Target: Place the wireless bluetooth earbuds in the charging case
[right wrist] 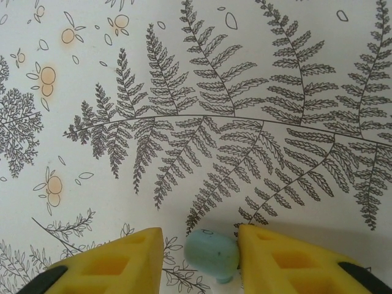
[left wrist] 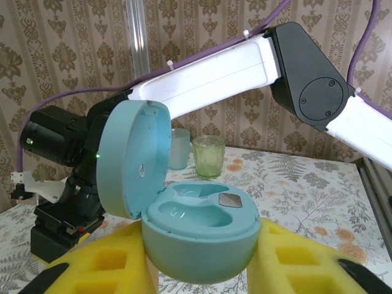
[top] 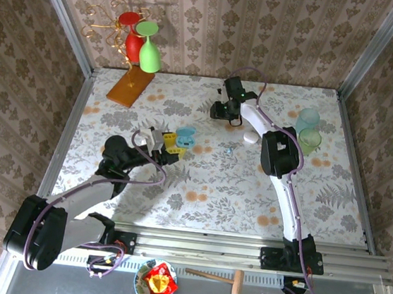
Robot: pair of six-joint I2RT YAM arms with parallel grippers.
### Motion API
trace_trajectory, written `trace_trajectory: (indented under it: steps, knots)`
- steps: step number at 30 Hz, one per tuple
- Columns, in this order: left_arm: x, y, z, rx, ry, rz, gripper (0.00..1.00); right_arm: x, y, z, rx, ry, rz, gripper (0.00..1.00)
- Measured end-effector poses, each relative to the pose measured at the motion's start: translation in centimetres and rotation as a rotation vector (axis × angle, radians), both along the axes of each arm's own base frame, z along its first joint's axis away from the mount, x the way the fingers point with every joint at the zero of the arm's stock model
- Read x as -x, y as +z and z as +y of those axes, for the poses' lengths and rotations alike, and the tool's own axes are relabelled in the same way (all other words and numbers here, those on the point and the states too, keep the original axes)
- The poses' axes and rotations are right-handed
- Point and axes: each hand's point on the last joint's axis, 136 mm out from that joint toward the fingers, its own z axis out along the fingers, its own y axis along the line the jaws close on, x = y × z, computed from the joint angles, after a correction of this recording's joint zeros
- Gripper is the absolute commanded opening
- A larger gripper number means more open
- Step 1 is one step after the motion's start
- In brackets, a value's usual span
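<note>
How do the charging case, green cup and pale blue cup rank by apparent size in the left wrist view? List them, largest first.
1. charging case, largest, though nearest the camera.
2. green cup and pale blue cup: alike; the case hides part of the blue one, so unranked.

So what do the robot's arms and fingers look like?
The left arm and right arm are white shells with chunky black joints. A purple cable runs along each arm. The fingers are bright yellow wedges with squarish hollows and black bases.
</note>
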Motion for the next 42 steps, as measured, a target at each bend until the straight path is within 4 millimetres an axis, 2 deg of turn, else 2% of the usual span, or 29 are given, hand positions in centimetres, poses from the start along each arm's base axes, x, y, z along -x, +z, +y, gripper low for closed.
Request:
trace_trajectory:
  steps: [5, 14, 20, 29, 33, 36, 42]
  knots:
    - [0.0, 0.0, 0.0, 0.0, 0.0, 0.0, 0.34, 0.0, -0.1, -0.2, 0.003, -0.001, 0.0, 0.25]
    - [0.0, 0.0, 0.0, 0.0, 0.0, 0.0, 0.34, 0.1, 0.0, -0.3, 0.005, -0.003, -0.002, 0.24]
    - [0.0, 0.0, 0.0, 0.0, 0.0, 0.001, 0.34, 2.1, 0.0, -0.9, 0.013, -0.007, 0.03, 0.24]
    - [0.0, 0.0, 0.0, 0.0, 0.0, 0.0, 0.34, 8.2, 0.3, -3.5, 0.032, -0.04, 0.071, 0.25]
    - [0.0, 0.0, 0.0, 0.0, 0.0, 0.0, 0.34, 12.1, 0.7, -5.8, 0.038, -0.08, 0.082, 0.25]
    - [0.0, 0.0, 0.0, 0.003, -0.001, 0.002, 0.34, 14.7, 1.4, -8.3, 0.023, -0.135, 0.079, 0.25]
    - [0.1, 0.3, 0.0, 0.015, -0.01, 0.007, 0.34, 19.3, 1.9, -12.7, 0.024, -0.232, 0.078, 0.27]
